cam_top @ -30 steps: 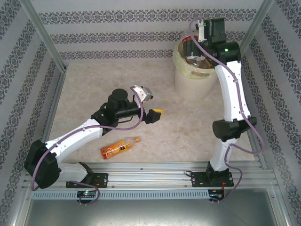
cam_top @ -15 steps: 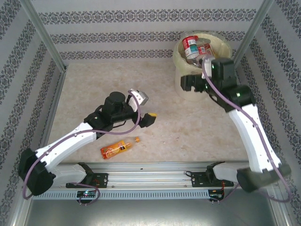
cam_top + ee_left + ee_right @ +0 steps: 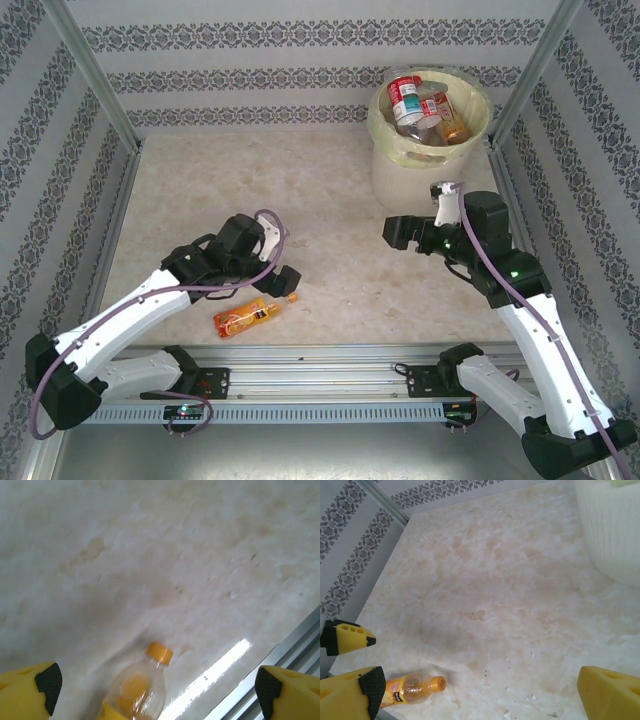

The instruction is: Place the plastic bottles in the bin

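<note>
One plastic bottle point(image 3: 250, 316) with an orange cap and orange-yellow label lies on its side near the table's front edge. It also appears in the left wrist view as the bottle point(image 3: 140, 690), and in the right wrist view as the bottle point(image 3: 412, 689). My left gripper point(image 3: 284, 282) hangs open just above its cap end, and the left gripper point(image 3: 156, 687) has its yellow fingers point(image 3: 30, 692) wide on either side. The white bin point(image 3: 400, 170) with its pale liner stands at the back right. It holds a red-labelled bottle point(image 3: 405, 96) and others. My right gripper point(image 3: 393, 232) is open and empty in front of the bin.
Metal rails point(image 3: 320, 365) run along the near edge, close to the lying bottle. Patterned walls and frame posts point(image 3: 95, 75) enclose the table. The bin's wall point(image 3: 615, 530) stands close on the right of the right gripper. One yellow finger point(image 3: 345, 636) of the left gripper pokes in.
The right arm has pulled back from over the bin and dropped low in front of it, its jaws widening. The left arm has swung down towards the orange bottle.
</note>
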{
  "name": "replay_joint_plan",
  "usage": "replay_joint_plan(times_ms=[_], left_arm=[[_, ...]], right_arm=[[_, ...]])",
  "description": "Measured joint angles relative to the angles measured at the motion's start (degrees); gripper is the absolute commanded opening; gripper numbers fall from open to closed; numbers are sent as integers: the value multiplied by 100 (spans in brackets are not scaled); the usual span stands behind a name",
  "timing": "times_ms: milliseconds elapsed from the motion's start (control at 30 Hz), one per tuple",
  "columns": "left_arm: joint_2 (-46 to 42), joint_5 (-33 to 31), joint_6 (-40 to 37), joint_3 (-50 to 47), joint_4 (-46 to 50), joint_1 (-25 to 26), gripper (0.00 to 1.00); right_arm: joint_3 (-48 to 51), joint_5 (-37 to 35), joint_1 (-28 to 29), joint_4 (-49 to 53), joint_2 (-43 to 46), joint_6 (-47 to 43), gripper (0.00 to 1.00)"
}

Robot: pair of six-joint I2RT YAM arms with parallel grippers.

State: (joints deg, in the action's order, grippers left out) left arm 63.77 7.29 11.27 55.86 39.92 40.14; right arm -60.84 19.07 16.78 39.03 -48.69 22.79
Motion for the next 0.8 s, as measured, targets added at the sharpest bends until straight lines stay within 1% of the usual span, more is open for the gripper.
replay_joint_plan(times_ms=[167,367,467,800], left_arm=[[352,-254,295,-109,385,0,100],[407,-260,433,-203,728,0,100],[407,-240,479,-256,748,0,100],[413,-157,1040,-911,728,28,100]], right_arm=[[256,232,0,-278,39,146,98],[341,459,0,-553,-59,304,98],[437,584,0,-693,-55,372,98],[866,732,31,-826,586,581,98]])
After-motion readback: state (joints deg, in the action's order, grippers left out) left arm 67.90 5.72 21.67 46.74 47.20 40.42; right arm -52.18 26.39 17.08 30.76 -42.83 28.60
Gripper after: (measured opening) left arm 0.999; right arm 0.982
